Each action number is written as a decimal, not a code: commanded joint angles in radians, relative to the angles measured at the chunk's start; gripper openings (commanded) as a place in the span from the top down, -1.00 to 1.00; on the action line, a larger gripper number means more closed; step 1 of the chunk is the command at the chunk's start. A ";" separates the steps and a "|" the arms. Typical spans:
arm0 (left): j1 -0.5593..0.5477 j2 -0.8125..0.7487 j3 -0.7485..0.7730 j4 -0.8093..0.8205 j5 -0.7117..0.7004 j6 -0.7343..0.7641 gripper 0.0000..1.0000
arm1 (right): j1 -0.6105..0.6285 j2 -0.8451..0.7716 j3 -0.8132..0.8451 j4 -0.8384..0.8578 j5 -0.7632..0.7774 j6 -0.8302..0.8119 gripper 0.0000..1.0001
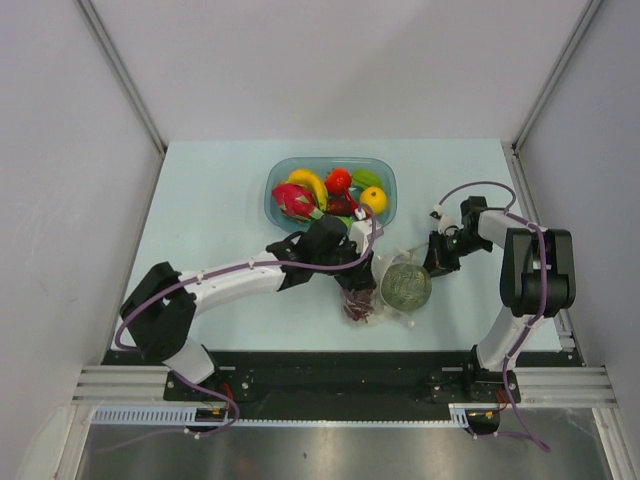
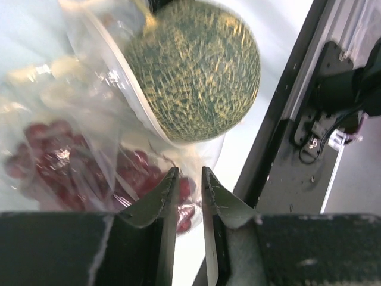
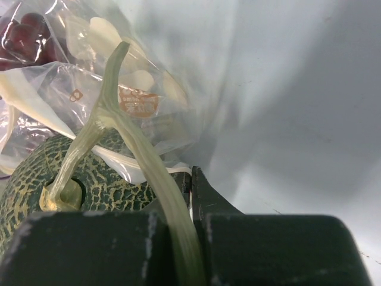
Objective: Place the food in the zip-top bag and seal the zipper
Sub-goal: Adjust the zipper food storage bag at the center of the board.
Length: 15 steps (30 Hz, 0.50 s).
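Observation:
The green netted melon [image 1: 405, 285] sits in the mouth of the clear dotted zip-top bag [image 1: 388, 262], partly inside; it also shows in the left wrist view [image 2: 196, 71] and right wrist view [image 3: 89, 179]. The dark red grapes [image 1: 358, 306] lie inside the bag [image 2: 53, 161]. The zipper strip [image 2: 128, 89] curves round the melon. My left gripper [image 1: 362, 284] hovers over the bag's grape end [image 2: 189, 171], jaws a narrow gap apart, holding nothing. My right gripper [image 1: 437, 262] is shut on the bag's mouth edge [image 3: 190, 173], beside the melon's pale stem [image 3: 119, 119].
The blue translucent bowl [image 1: 275, 190] stands behind the bag, holding a pink dragon fruit [image 1: 293, 200], a yellow banana [image 1: 308, 183] and other toy fruit. The table's black front rail [image 2: 286, 107] runs close to the bag on the near side.

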 commanded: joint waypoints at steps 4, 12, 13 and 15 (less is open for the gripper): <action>-0.018 0.059 0.019 -0.026 -0.007 -0.026 0.43 | 0.004 -0.033 0.004 -0.015 -0.043 -0.021 1.00; -0.019 0.174 0.072 0.043 0.027 -0.033 0.32 | 0.003 -0.032 0.010 -0.021 -0.034 -0.029 1.00; -0.019 0.180 0.082 0.048 0.032 -0.032 0.31 | 0.003 -0.030 0.010 -0.023 -0.032 -0.033 1.00; -0.021 0.194 0.086 0.060 0.046 -0.023 0.28 | 0.003 -0.033 0.013 -0.023 -0.032 -0.033 1.00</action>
